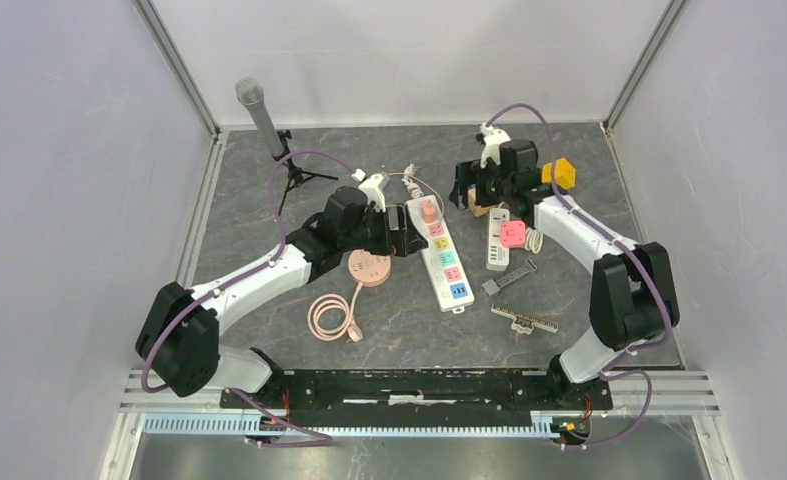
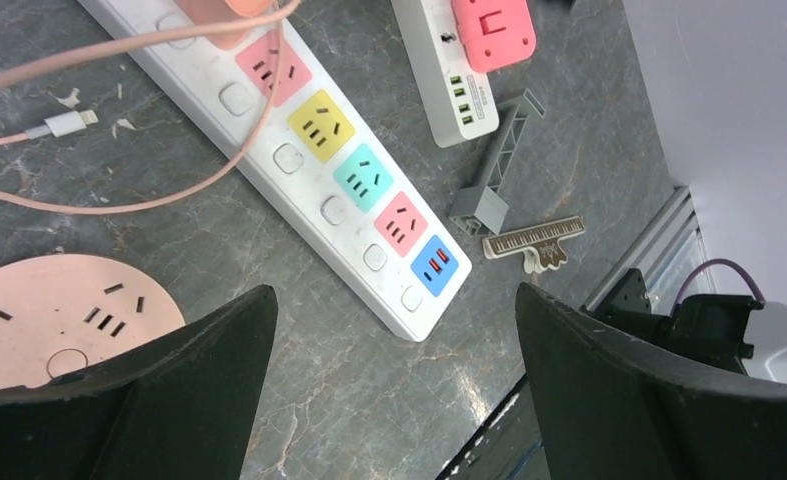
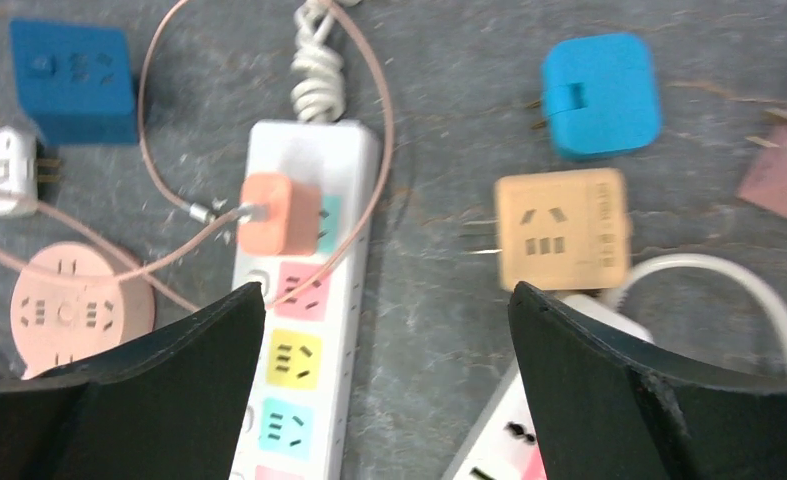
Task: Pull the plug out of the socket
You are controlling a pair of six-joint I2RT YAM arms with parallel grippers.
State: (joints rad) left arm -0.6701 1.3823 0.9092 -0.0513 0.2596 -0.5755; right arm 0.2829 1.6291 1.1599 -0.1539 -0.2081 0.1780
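top external view is showing the left gripper [image 1: 405, 236] hanging spread wide and holding nothing, just beside the strip [image 1: 447, 262]. plug [image 3: 279, 213] is sitting in the strip's far socket, its thin cable [image 3: 142, 95] looping around it. right gripper [image 3: 384, 290] is hovering near it, fingers likewise parted and empty. risk, as i am judging it: nothing is pinning the strip, so a pull may be dragging or lifting the whole strip. the loose cable is also inviting a snag on a finger. table [image 1: 389, 320] is looking like dark marbled stone, cluttered with adapters [image 3: 564, 228]. pale walls [image 1: 59, 150] are enclosing it on three sides.
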